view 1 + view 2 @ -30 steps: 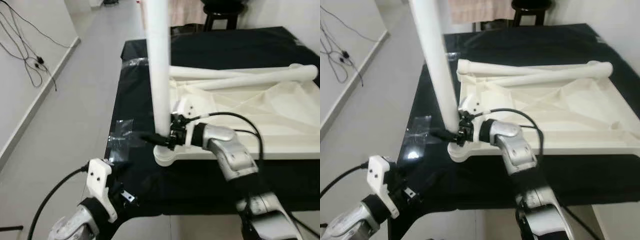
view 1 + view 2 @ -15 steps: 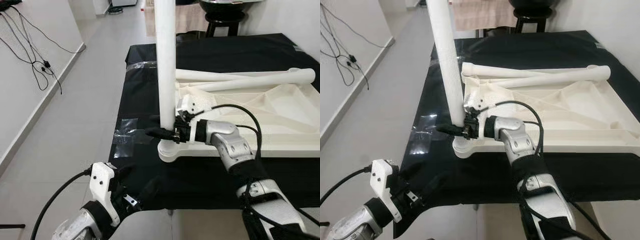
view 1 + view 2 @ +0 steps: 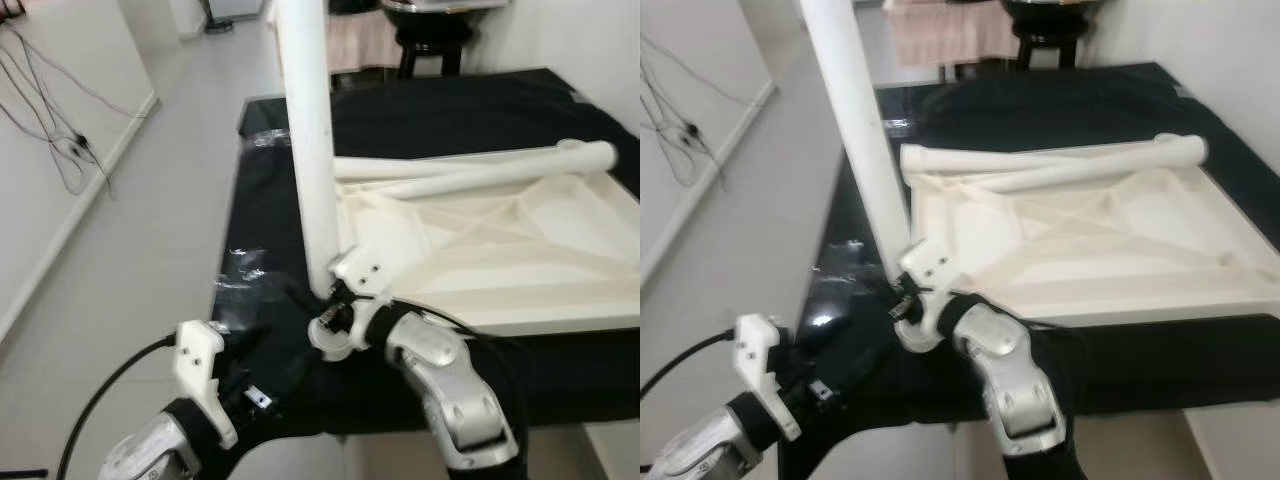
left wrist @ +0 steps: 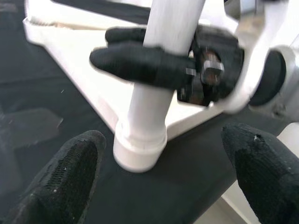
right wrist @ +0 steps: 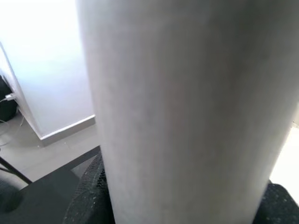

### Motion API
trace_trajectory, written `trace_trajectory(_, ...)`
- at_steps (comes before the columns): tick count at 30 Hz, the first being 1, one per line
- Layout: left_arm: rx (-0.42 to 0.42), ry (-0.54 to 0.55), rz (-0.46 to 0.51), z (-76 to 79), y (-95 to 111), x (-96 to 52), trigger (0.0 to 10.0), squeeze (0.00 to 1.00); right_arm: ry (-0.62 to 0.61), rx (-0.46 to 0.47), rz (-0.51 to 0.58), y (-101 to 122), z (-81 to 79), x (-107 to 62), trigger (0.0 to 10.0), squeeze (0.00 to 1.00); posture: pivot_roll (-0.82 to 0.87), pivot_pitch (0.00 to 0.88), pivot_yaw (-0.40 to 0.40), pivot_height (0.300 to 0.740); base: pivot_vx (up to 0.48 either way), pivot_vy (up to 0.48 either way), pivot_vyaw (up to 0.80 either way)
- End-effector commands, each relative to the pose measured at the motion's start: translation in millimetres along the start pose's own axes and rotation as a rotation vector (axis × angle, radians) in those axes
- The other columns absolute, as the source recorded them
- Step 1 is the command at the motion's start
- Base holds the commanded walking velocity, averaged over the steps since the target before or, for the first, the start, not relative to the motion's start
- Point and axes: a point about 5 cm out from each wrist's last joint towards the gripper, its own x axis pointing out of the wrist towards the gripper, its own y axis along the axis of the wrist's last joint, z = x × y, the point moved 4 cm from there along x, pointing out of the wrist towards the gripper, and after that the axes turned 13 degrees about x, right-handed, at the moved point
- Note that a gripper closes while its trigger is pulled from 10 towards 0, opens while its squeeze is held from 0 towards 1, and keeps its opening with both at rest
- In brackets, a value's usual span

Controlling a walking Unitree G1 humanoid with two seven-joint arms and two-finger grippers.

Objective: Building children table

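Note:
A white child's tabletop (image 3: 500, 250) lies upside down on the black-covered table (image 3: 270, 200). One white leg (image 3: 310, 150) stands upright in the round socket (image 3: 335, 335) at the tabletop's near-left corner. My right gripper (image 3: 325, 298) is shut on this leg just above the socket, and its black fingers (image 4: 140, 63) wrap the tube. The leg's white surface (image 5: 187, 116) sits close between the right fingers. My left gripper (image 4: 166, 154) is open, low at the table's near-left edge, facing the socket (image 4: 140, 149) without touching it. Two more legs (image 3: 480, 170) lie along the tabletop's far edge.
A shiny tape patch (image 3: 240, 270) marks the black cloth by the left table edge. Cables (image 3: 60, 150) hang against the left wall. A dark stool (image 3: 430, 40) stands beyond the table. Open floor (image 3: 160, 230) runs along the table's left side.
The camera has barely shifted. My right arm has folded in closer below the view, still holding the leg at the same spot. The left gripper stays low near the table edge.

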Motion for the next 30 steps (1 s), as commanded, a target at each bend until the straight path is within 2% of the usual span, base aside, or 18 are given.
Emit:
trace_trajectory(1, -0.007, 0.012, -0.022, -2.8, -5.6, -2.4, 10.0, 0.0, -0.068, 0.062, -0.116, -26.7, 12.2, -2.2, 10.0, 0.0, -0.03, 0.13, 0.066, 0.74, 0.0, 0.0, 0.0)
trace_trajectory(2, -0.006, 0.017, -0.021, -3.2, -5.3, -1.8, 10.0, 0.0, -0.016, 0.098, -0.095, -22.4, 7.7, 0.7, 10.0, 1.0, -0.03, 0.122, 0.064, 0.74, 0.0, 0.0, 0.0)
trace_trajectory(3, -0.005, 0.02, -0.019, -3.3, -5.0, -1.4, 10.0, 0.0, 0.07, 0.124, -0.074, -16.6, 1.2, 4.9, 10.0, 1.0, -0.03, 0.122, 0.064, 0.74, 0.0, 0.0, 0.0)
trace_trajectory(4, -0.005, 0.02, -0.019, -3.3, -5.0, -1.4, 10.0, 0.0, 0.07, 0.124, -0.074, -16.6, 1.2, 4.9, 10.0, 1.0, -0.03, 0.122, 0.064, 0.74, 0.0, 0.0, 0.0)
trace_trajectory(5, -0.007, 0.022, -0.017, -3.7, -4.7, -0.6, 10.0, 0.0, 0.22, 0.129, -0.034, -1.0, -15.8, 6.2, 10.0, 1.0, -0.02, 0.124, 0.064, 0.74, 0.0, 0.0, 0.0)
trace_trajectory(7, -0.007, 0.022, -0.017, -3.7, -4.7, -0.6, 10.0, 0.0, 0.22, 0.129, -0.034, -1.0, -15.8, 6.2, 10.0, 1.0, -0.02, 0.124, 0.064, 0.74, 0.0, 0.0, 0.0)
trace_trajectory(9, -0.008, 0.019, -0.017, -3.1, -5.0, 0.2, 10.0, 0.0, 0.371, 0.1, 0.006, 15.6, -19.8, 7.3, 10.0, 1.0, -0.02, 0.12, 0.062, 0.74, 0.0, 0.0, 0.0)
trace_trajectory(10, -0.008, 0.019, -0.017, -3.1, -5.0, 0.2, 10.0, 0.0, 0.371, 0.1, 0.006, 15.6, -19.8, 7.3, 10.0, 1.0, -0.02, 0.12, 0.062, 0.74, 0.0, 0.0, 0.0)
trace_trajectory(11, -0.011, 0.014, -0.015, -1.9, -5.2, 1.6, 10.0, 0.0, 0.565, 0.015, -0.038, 17.5, -16.5, 9.8, 10.0, 0.0, -0.02, 0.117, 0.058, 0.74, 0.0, 0.0, 0.0)
trace_trajectory(13, -0.013, 0.012, -0.013, -1.1, -5.4, 2.7, 10.0, 0.0, 0.647, -0.016, -0.079, 16.7, -8.9, 16.1, 10.0, 0.0, -0.02, 0.119, 0.053, 0.74, 0.0, 0.0, 0.0)
trace_trajectory(17, -0.011, 0.018, -0.011, 0.1, -5.4, 3.0, 10.0, 0.0, 0.698, 0.007, -0.079, 24.3, -5.0, 27.0, 10.0, 0.0, 0.0, 0.114, 0.04, 0.74, 0.0, 0.0, 0.0)
trace_trajectory(18, -0.01, 0.023, -0.012, 0.4, -5.6, 2.9, 10.0, 0.0, 0.715, 0.02, -0.073, 28.5, -5.1, 30.8, 5.5, 0.0, 0.01, 0.111, 0.038, 0.74, 0.0, 0.0, 0.0)
trace_trajectory(20, -0.008, 0.026, -0.012, 0.5, -5.7, 2.7, 10.0, 0.0, 0.729, 0.038, -0.071, 31.8, -5.2, 33.8, 5.5, 0.0, 0.01, 0.111, 0.036, 0.74, 0.0, 0.0, 0.0)
trace_trajectory(21, -0.007, 0.029, -0.012, 0.6, -5.8, 2.6, 10.0, 0.0, 0.738, 0.052, -0.07, 33.8, -4.9, 35.8, 0.0, 0.0, 0.01, 0.111, 0.036, 0.74, 0.0, 0.0, 0.0)
trace_trajectory(30, -0.006, 0.038, -0.012, 0.2, -5.3, 1.8, 10.0, 0.0, 0.753, 0.065, -0.078, 36.7, 6.9, 36.8, 0.0, 0.0, 0.02, 0.12, 0.032, 0.74, 0.0, 0.0, 0.0)
